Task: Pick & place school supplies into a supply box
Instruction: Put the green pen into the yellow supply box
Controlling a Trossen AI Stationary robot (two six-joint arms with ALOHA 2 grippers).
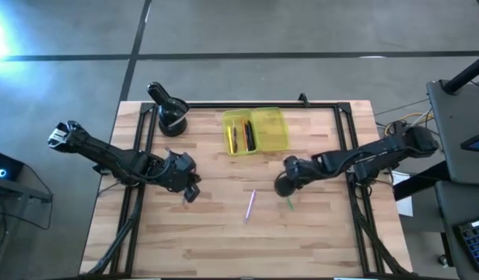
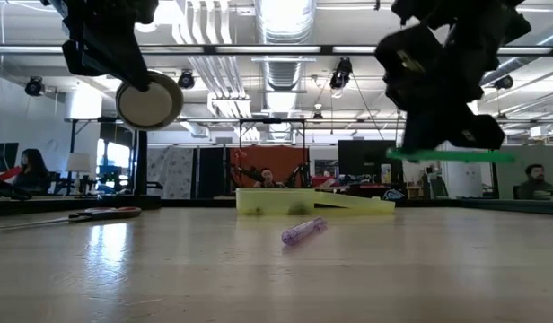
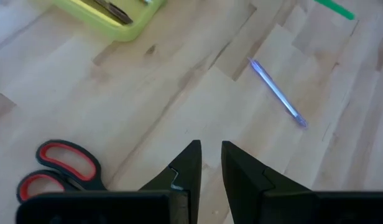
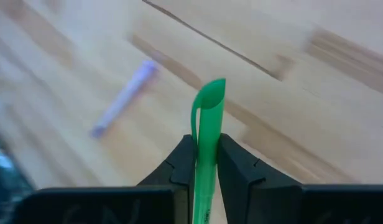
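Note:
The yellow supply box (image 1: 255,131) lies open at the table's far middle, with several pens in its left half. A pink pen (image 1: 250,204) lies on the table nearer the front and also shows in the low view (image 2: 303,231). Red-handled scissors (image 3: 58,168) lie on the table beside my left gripper (image 3: 210,149). That gripper hovers empty above the wood left of centre (image 1: 190,189), with a narrow gap between its fingers. My right gripper (image 1: 286,185) is right of the pink pen, shut on a green pen (image 2: 452,154). My right gripper pinches the green pen's barrel (image 4: 207,140) between its two fingers, which point down and lie across it. The clip end (image 4: 211,90) sticks out past the fingertips. The pen hangs level, lifted clear of the table.
A black round holder (image 1: 172,117) stands at the far left of the table, left of the box. A black frame rail (image 1: 247,104) runs along the far edge. Bare wood lies between the box and the pink pen.

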